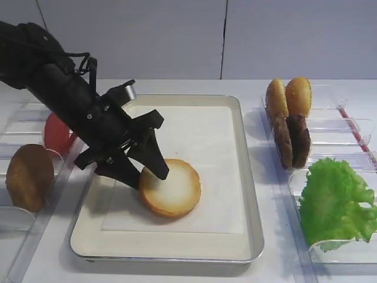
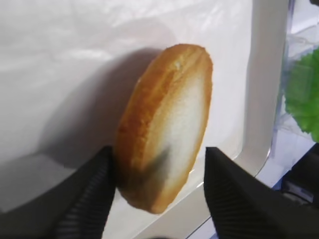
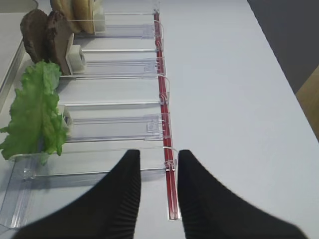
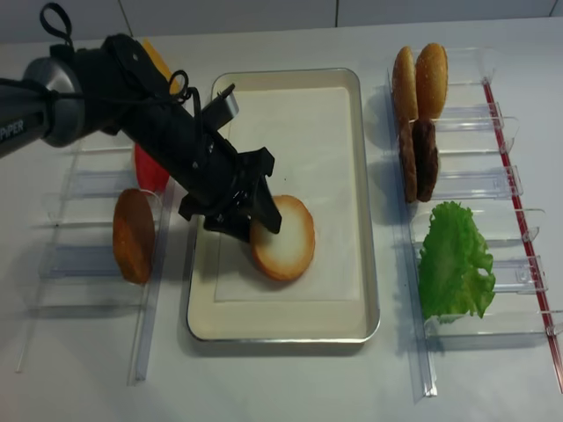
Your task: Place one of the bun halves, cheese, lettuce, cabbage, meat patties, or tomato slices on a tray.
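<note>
1. Your bench [image 1: 330,71] is white, with clear plastic bins [image 4: 475,185] down both sides and the tray between them
2. The tray [image 1: 247,194] sits in the middle, cream inside, with a white paper liner [image 1: 206,147] lying in it
3. Your left arm [image 1: 65,88] reaches in from the left, over the tray's near-left part
4. The lettuce [image 1: 339,203] stands in a right-hand bin, nearest you, well apart from the tray
5. The bun half [image 1: 172,190] lies flat on the liner, pale cut face up, just nearer you than the tray's middle
6. A domed brown bun [image 1: 29,177] stands on edge in a left bin, with a red tomato slice [image 1: 57,133] in the bin behind it
7. Two more bun halves [image 1: 288,97] stand at the far right, and two dark patties [image 1: 293,140] stand on edge just in front of them
8. Your left gripper [image 1: 144,168] is at the bun's left edge with its jaws spread; in the wrist view the fingers [image 2: 89,199] stand either side of the bun, one close against the rim and the other apart from it
9. Your right gripper [image 3: 158,189] hangs over the right bins, its jaws a little apart with nothing between them
</note>
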Tool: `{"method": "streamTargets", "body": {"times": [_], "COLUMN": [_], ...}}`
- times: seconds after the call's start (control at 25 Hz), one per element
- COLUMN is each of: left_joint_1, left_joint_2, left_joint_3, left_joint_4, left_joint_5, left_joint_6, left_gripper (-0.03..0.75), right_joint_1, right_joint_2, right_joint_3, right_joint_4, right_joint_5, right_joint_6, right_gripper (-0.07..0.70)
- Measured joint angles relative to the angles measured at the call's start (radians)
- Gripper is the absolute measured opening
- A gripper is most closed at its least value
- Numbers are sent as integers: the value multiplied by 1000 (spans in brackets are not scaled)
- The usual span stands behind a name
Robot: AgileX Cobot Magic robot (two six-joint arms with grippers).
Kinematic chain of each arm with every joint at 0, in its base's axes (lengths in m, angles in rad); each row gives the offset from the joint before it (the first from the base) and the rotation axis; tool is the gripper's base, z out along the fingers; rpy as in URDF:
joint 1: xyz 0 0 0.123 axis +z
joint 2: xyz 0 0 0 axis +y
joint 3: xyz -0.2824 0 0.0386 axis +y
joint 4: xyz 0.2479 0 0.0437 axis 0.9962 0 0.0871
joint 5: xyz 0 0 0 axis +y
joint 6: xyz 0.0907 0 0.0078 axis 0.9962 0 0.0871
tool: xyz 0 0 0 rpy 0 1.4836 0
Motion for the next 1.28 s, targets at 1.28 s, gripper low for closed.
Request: {"method": "streamTargets", "body": {"times": [1.28], "left_joint_1": [-171], "left_joint_2": [-510], "left_joint_3": [-43], "left_joint_4": [784], "left_joint_5": [110], "left_joint_6": [-458], "left_gripper": [370], "right_joint_1": [0], "right_joint_2": [0], "right_joint_3": [0], "right_joint_4": [0], "right_joint_5": [0], "right_joint_6": [0], "right_gripper": [241]}}
